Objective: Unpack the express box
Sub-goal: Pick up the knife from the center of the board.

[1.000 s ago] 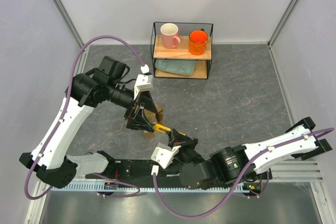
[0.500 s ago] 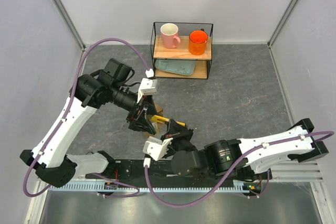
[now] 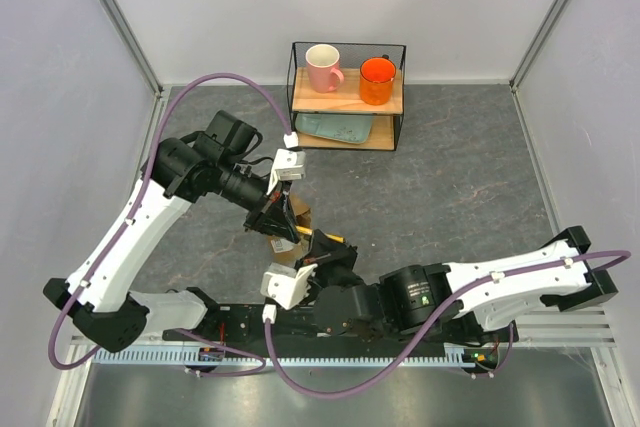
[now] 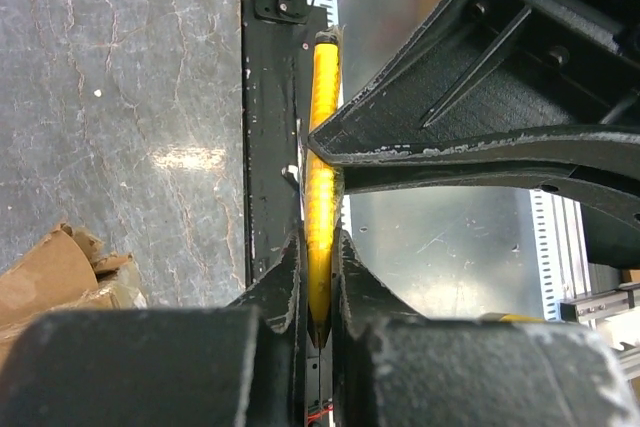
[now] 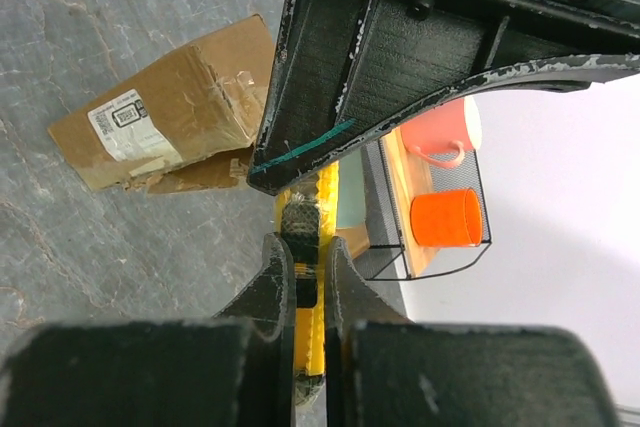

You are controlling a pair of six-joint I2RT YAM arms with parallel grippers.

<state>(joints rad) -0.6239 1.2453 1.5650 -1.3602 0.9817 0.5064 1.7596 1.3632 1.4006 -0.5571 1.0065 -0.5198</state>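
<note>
Label [image 5: 118, 119] on express box [image 5: 190, 97] illegible

express box [image 5: 180, 107]: flat brown cardboard parcel, lying on the grey marbled tabletop [image 5: 60, 247], long axis skewed; small white shipping label [image 5: 122, 123] faces up near one end; glossy clear tape over the other end; lower long edge ragged, a torn flap [image 5: 200, 173] splayed out flat beside it

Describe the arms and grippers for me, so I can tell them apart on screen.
Both arms match: white shells on the long links of the left arm and right arm, black joints, a purple cable looping along each, and a white block at each wrist. The left gripper and right gripper have black fingers with scuffed, whitish edges.
</note>
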